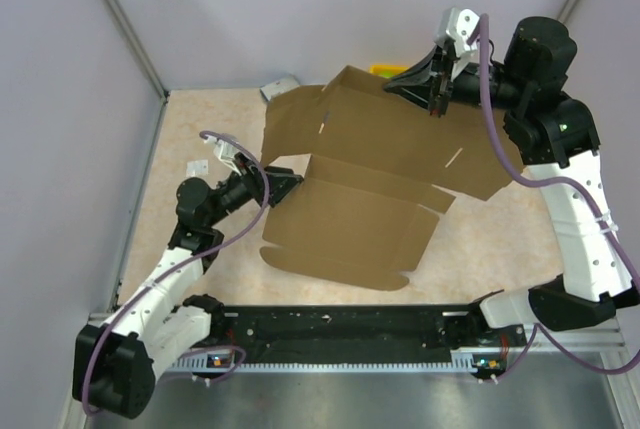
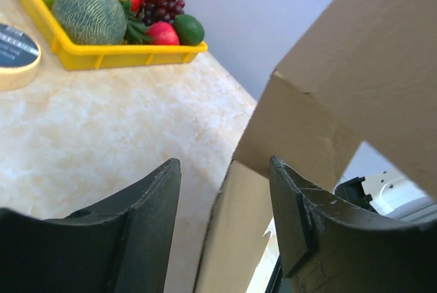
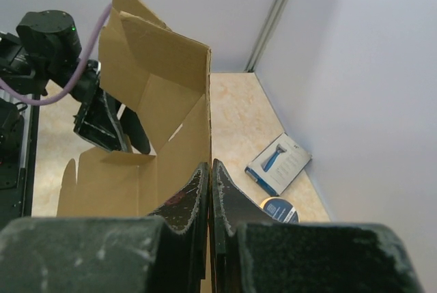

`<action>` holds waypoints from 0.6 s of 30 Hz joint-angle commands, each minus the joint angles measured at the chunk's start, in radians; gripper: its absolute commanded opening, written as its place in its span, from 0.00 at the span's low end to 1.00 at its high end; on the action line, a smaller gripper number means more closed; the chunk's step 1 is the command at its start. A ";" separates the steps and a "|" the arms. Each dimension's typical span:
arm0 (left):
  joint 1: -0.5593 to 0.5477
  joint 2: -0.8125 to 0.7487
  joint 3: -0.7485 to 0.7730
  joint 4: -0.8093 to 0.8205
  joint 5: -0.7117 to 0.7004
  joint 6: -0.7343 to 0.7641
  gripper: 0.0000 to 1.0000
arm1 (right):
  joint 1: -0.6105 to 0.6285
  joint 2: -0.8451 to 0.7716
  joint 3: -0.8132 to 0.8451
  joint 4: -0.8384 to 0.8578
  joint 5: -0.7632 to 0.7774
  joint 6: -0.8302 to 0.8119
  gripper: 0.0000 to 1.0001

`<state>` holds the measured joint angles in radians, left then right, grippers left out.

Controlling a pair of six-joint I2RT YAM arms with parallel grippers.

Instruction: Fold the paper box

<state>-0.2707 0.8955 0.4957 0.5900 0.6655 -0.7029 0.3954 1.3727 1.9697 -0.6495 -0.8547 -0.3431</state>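
The paper box [image 1: 360,179] is a large brown die-cut cardboard sheet, partly folded, its near panel hanging down off the table and its far panel raised. My right gripper [image 1: 436,89] is shut on the raised far edge; in the right wrist view the cardboard wall [image 3: 171,102] runs edge-on between the closed fingers [image 3: 235,204]. My left gripper [image 1: 290,187] is open at the sheet's left side, at the fold. In the left wrist view its fingers [image 2: 153,197] straddle the cardboard's edge [image 2: 235,238] without pinching it, with the raised panel [image 2: 355,88] above.
A yellow tray [image 2: 123,52] of plastic fruit stands at the back, partly hidden behind the box in the top view [image 1: 385,69]. A round tape roll [image 2: 13,54] and a blue-grey packet [image 3: 278,163] lie near the back wall. Purple walls enclose the table.
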 commanded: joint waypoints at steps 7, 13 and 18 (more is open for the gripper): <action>0.018 0.192 0.064 0.218 0.121 -0.090 0.73 | -0.007 -0.031 0.011 0.080 -0.041 0.026 0.00; 0.016 0.336 0.064 0.523 0.155 -0.248 0.78 | -0.009 -0.027 0.006 0.093 -0.053 0.039 0.00; 0.018 0.260 0.049 0.432 0.161 -0.219 0.74 | -0.009 -0.038 -0.014 0.090 -0.017 0.023 0.00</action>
<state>-0.2539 1.2423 0.5278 0.9516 0.7982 -0.9119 0.3950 1.3720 1.9690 -0.6144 -0.8654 -0.3275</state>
